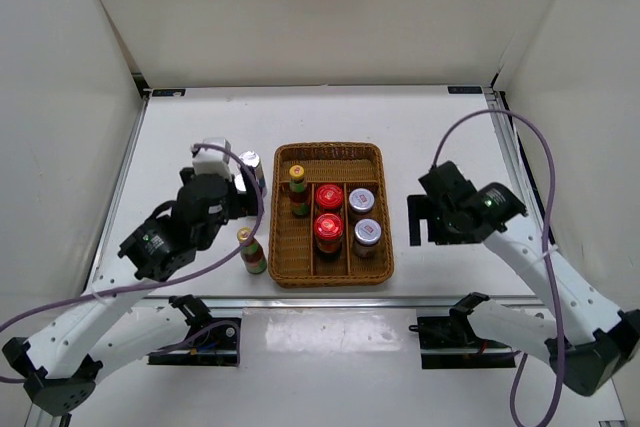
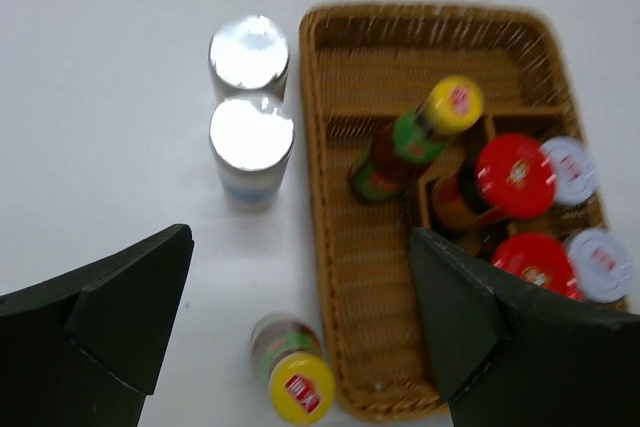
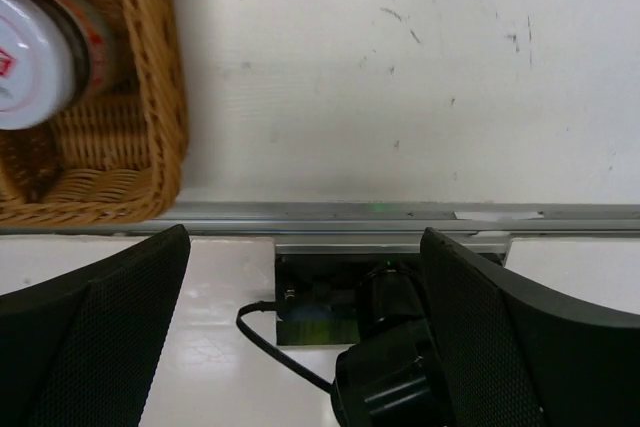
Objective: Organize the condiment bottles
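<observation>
White arm links (image 1: 100, 321), black joints (image 1: 158, 243), black gripper fingers (image 2: 100, 317), purple-grey cables (image 1: 547, 162)

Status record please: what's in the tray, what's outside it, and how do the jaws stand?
tray: brown wicker tray, divided into compartments
left compartment: one yellow-capped bottle
middle compartment: two red-lidded jars
right compartment: two grey-lidded jars
on table, left of tray: two silver-capped bottles close together; second yellow-capped bottle near the tray's front left corner
left jaws: open, empty, above the bottles outside the tray
right jaws: open, empty, right of the tray
</observation>
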You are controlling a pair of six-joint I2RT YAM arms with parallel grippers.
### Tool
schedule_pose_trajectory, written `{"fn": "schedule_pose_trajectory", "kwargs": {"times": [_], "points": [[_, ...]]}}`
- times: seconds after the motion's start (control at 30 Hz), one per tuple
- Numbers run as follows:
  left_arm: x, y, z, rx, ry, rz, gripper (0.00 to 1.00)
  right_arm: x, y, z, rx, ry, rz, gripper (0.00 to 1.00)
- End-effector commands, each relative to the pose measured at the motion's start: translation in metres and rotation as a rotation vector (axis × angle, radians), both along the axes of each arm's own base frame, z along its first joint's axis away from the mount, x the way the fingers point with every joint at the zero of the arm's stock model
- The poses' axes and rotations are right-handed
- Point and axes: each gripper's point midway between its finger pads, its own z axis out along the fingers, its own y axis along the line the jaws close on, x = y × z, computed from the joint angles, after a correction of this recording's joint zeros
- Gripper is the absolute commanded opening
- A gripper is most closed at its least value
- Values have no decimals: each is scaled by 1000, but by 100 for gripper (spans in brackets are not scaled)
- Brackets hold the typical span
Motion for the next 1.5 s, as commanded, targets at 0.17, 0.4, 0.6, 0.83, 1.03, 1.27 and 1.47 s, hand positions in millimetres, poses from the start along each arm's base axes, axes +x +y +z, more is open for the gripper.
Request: {"fn": "schedule_pose_trajectory", "kwargs": {"times": [0.17, 0.4, 0.6, 0.83, 1.03, 1.27, 1.47], "points": [[-31, 19, -99, 6, 150, 63, 100, 1, -3, -10, 163, -209, -87, 99], [-20, 16, -126, -19, 78, 97, 100, 2, 3, 8, 283, -369, -23, 99], [-16, 11, -145, -8, 50, 87, 96, 0, 10, 14, 327, -383, 11, 99], [-6, 9, -135, 19, -20, 89, 52, -2, 15, 19, 367, -405, 39, 99], [-4, 21, -100, -9, -58, 162, 11, -7, 16, 25, 405, -440, 56, 99], [3, -12, -34, -134, -137, 36, 11, -11, 19, 25, 425, -438, 77, 99], [14, -58, -18, -191, -149, -97, 11, -12, 20, 23, 425, -426, 83, 99]]}}
